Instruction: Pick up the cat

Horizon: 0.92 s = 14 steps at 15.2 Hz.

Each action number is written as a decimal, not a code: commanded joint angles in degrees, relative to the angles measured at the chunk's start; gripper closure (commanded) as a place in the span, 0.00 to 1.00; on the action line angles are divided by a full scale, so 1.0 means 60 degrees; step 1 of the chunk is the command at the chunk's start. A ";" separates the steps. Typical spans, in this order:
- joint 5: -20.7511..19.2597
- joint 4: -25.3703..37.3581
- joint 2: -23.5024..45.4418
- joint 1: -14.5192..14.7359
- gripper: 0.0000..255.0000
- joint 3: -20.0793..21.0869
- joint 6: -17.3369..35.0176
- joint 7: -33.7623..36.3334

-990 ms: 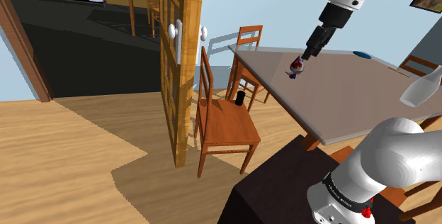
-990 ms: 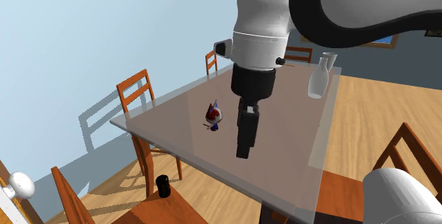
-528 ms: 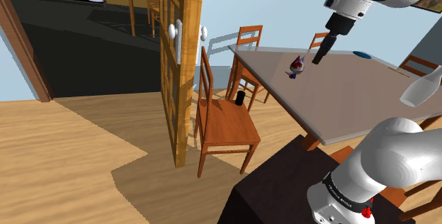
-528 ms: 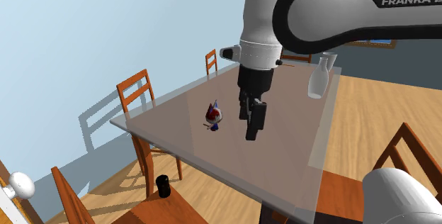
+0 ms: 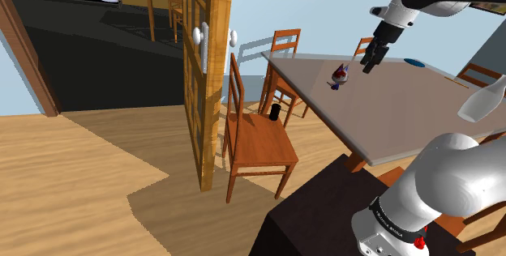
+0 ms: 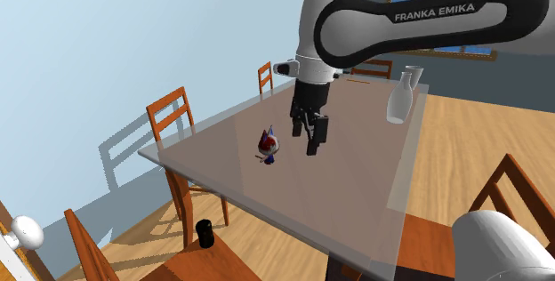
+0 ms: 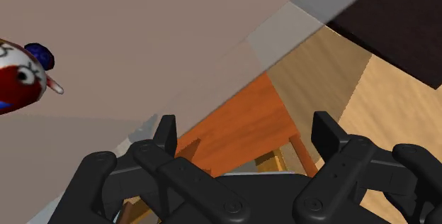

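The cat is a small red, white and blue figure standing on the grey table. It also shows in the second exterior view as the cat, near the table's middle. My black gripper hangs open above the table, to the shoulder view's right of the cat and apart from it. In the second exterior view the gripper is just right of the cat. The wrist view has the cat off to one side of my open fingers, with nothing between them.
A white bottle stands near the table's far corner, also seen as the bottle. Wooden chairs ring the table; a small black cup sits on one seat. A wooden door stands left. A blue dish lies far back.
My gripper has swung away from above the cat toward the shoulder view's right and tilted. The cat has not moved.
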 commanded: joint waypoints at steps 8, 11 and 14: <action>0.1104 0.2295 0.3224 0.1403 0.00 -0.2981 0.0936 -0.4758; 0.2500 0.3381 0.4982 0.1777 0.00 -0.4044 0.1013 -0.6795; 0.4396 0.4686 0.7098 0.1266 0.00 -0.4424 0.0718 -0.8968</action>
